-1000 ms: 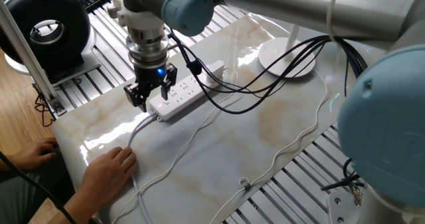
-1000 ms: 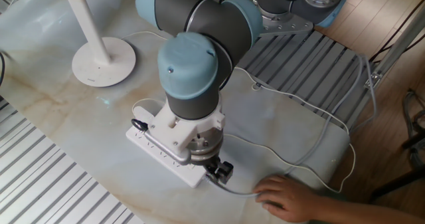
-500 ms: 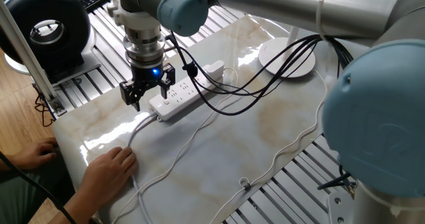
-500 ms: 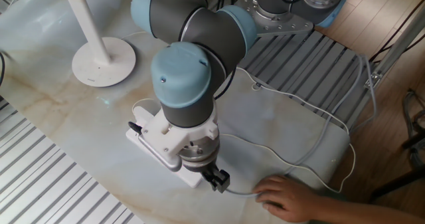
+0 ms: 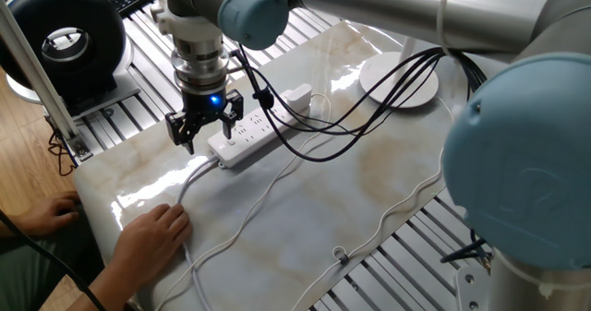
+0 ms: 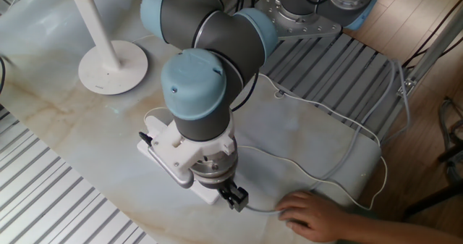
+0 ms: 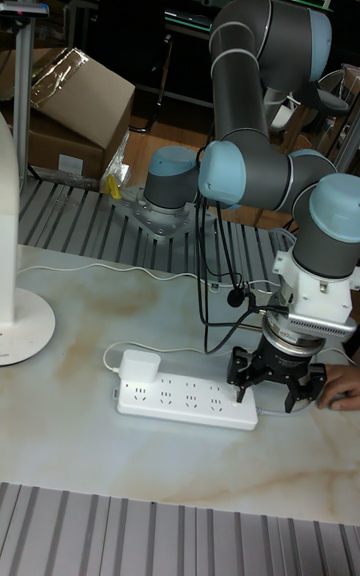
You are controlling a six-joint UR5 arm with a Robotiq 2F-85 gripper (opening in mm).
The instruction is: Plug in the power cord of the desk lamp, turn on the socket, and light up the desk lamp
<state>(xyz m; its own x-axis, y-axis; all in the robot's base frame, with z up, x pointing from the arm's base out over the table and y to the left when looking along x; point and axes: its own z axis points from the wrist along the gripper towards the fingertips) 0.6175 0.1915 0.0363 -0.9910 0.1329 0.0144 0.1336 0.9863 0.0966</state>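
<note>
Hovering at the near end of the socket (image 5: 247,133), I kept my gripper (image 5: 204,126) just above the strip's end face, fingers pointing down and spread apart with nothing between them. I judged that pose made sense because the round button sits at one end of the strip, and a released claw lets one fingertip press without snagging anything; the button lay in view, close beside one fingertip.

The socket (image 7: 186,393) lay flat on the marble table (image 5: 305,196), long side running away from my claw toward the desk lamp (image 5: 400,78). The lamp's disc base stood well beyond the far end of the socket, its pole rising out of frame in the other fixed view (image 6: 112,64). At that far end of the socket a small boxy plug (image 7: 139,367) sat on top, so the power cord (image 7: 90,270) looked already seated, its thin white line looping back alongside the socket, away from the lamp base. That placement left the near end free for me.

A person's hand (image 5: 152,234) rested on the table in front of the socket, near the thicker cable (image 5: 189,184) leaving the strip, possibly steadying it. The black fan (image 5: 65,36) stood off the marble, well to the side of the socket, out of my path.
</note>
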